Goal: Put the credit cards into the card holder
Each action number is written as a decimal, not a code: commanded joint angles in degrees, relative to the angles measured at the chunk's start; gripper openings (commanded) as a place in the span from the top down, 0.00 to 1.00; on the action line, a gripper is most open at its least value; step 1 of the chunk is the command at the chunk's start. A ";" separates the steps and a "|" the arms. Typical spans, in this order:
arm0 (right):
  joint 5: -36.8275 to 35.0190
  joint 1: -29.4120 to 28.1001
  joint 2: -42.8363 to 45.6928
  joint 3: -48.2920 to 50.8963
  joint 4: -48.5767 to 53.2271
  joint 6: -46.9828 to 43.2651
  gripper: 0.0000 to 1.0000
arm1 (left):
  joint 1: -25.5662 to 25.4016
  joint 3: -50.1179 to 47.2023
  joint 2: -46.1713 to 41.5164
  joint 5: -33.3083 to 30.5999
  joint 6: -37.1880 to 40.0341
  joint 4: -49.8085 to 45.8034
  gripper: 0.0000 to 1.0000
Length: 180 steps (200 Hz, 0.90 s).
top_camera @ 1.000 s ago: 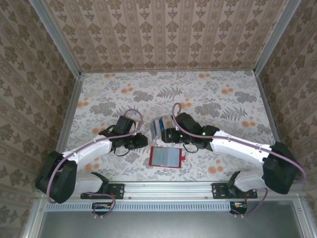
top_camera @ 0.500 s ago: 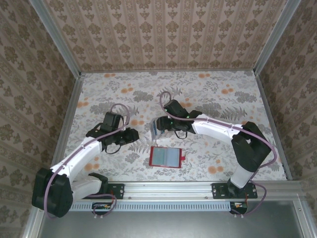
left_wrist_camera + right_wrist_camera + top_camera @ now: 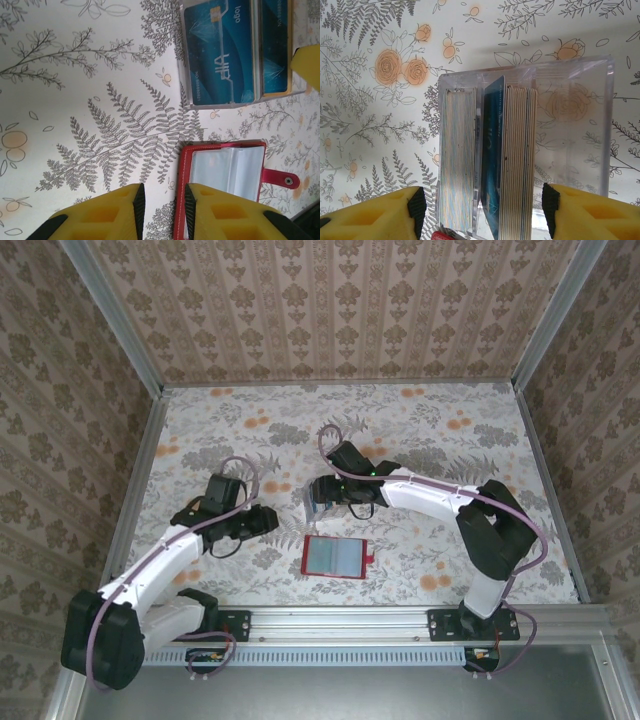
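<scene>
Over the last second the right arm has folded up from lying low along the desk [image 3: 420, 430]. It has lowered the right hand [image 3: 322, 492] over the clear box [image 3: 303, 502] of credit cards [image 3: 310, 504]. The left hand [image 3: 266, 521] has drawn back leftward, away from both. My reading is that a pick is only starting and no card has reached the holder.

From its own wrist camera, the right hand [image 3: 482, 207] stands wide open, one finger on each side of the upright stacks, gripping nothing. A blue card [image 3: 492, 150] stands on edge between the two pale stacks. The left hand [image 3: 161, 195] is partly open, with a clear gap between the fingers and nothing in it.

The card holder [image 3: 227, 172] lies opened flat near the box, not touching it, and the clear pocket that shows looks empty.

The blue card [image 3: 220, 55] seen by the left wrist camera reads "logo" beside a gold chip [image 3: 215, 15]. It also carries large pale letters (I cannot make them out reliably), and its fine print is too small to read.
</scene>
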<state>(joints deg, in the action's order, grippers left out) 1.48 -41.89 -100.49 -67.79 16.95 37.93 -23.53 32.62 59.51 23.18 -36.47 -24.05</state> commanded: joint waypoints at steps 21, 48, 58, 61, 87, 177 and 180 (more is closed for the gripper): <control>-0.52 -0.46 -2.96 -1.95 0.66 1.31 0.34 | 0.41 -0.16 -1.52 1.12 -1.65 -0.76 0.69; 7.16 -0.38 -4.10 -2.72 -2.40 2.48 0.34 | 0.41 1.05 -2.23 -0.71 -1.01 -3.54 0.68; 10.16 -0.39 -3.43 -1.92 -5.42 3.29 0.35 | 0.41 1.05 -2.12 -0.92 -0.76 -3.55 0.68; 10.71 -0.34 -3.15 -1.65 -6.24 3.57 0.35 | 0.41 1.12 -1.99 -0.94 -0.70 -3.54 0.68; 15.27 0.93 -1.65 0.04 -11.09 6.54 0.36 | 0.41 1.49 -0.51 -0.34 -0.36 -3.91 0.68; 20.47 2.27 -1.84 4.29 -17.88 10.49 0.68 | 0.33 -1.69 -0.43 2.58 -3.31 1.58 0.68; 20.42 2.25 -1.82 4.33 -17.89 10.45 0.70 | 0.33 -1.90 -0.52 2.57 -3.40 1.66 0.68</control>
<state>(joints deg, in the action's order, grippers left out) 20.36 -39.40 -103.26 -64.03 0.58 47.59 -23.53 31.75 60.71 24.73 -38.39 -23.53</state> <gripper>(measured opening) 0.344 0.323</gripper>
